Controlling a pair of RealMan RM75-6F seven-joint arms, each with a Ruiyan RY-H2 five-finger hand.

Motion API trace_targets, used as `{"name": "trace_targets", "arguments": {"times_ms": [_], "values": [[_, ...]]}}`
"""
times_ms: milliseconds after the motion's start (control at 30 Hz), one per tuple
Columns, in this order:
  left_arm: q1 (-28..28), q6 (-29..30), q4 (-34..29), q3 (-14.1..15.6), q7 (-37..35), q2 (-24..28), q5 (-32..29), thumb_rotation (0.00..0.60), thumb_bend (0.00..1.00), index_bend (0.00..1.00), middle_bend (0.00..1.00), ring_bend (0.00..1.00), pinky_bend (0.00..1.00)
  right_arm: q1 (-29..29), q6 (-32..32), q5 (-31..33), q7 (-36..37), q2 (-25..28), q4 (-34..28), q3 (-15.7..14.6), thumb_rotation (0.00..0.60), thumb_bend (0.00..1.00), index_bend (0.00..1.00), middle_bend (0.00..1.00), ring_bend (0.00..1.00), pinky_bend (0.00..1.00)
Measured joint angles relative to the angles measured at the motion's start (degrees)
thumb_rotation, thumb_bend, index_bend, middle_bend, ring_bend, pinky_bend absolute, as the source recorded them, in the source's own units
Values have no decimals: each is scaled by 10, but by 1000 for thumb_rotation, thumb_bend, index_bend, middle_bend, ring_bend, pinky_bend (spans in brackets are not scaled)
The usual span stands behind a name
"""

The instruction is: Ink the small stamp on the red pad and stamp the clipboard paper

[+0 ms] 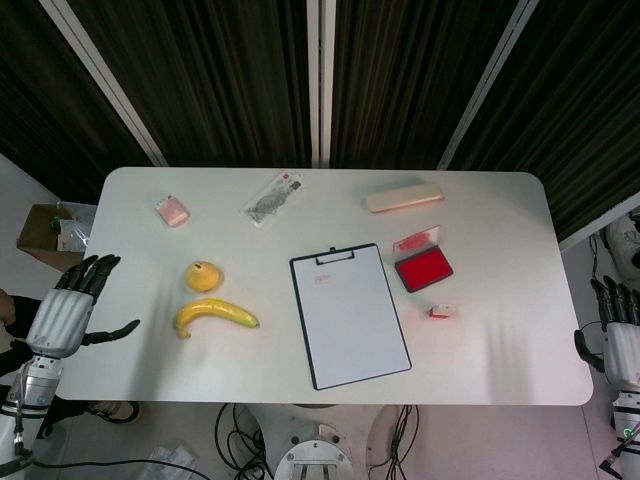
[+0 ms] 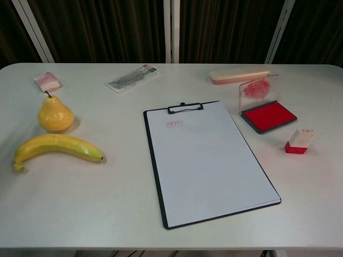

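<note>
Dark slatted wall behind a white table (image 1: 150, 350); both the left hand (image 1: 72, 305) and right hand (image 1: 618, 325) hang spread, holding nothing.

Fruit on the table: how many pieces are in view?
2. A pear sits left of the clipboard, and a banana lies just in front of it, nearer the robot. Nothing appears to hide any others.

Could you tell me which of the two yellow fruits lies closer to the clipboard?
The banana: it lies long and curved, its tip pointing toward the clipboard. The pear stands upright farther back and left.
</note>
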Motion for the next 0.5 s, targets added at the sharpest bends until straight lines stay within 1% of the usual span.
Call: {"name": "trace_targets", "arguments": {"times_ms": [233,467,500], "values": [[2,0,1,3,-3,-1,-1,165,105,80,92,94,184,1,-3,-4,-4,1,-2,-2,600,303,0,0,0,0],[3,10,-8,3,-3,7,7,164,105,80,92,94,184,-3,10,-12,-10,10,-19,-3,600,303,0,0,0,0],[4,10,-9,3,-4,9,8,164,105,80,92,94,183,-4,13,-12,-11,11,-21,-3,600,303,0,0,6,26]]}}
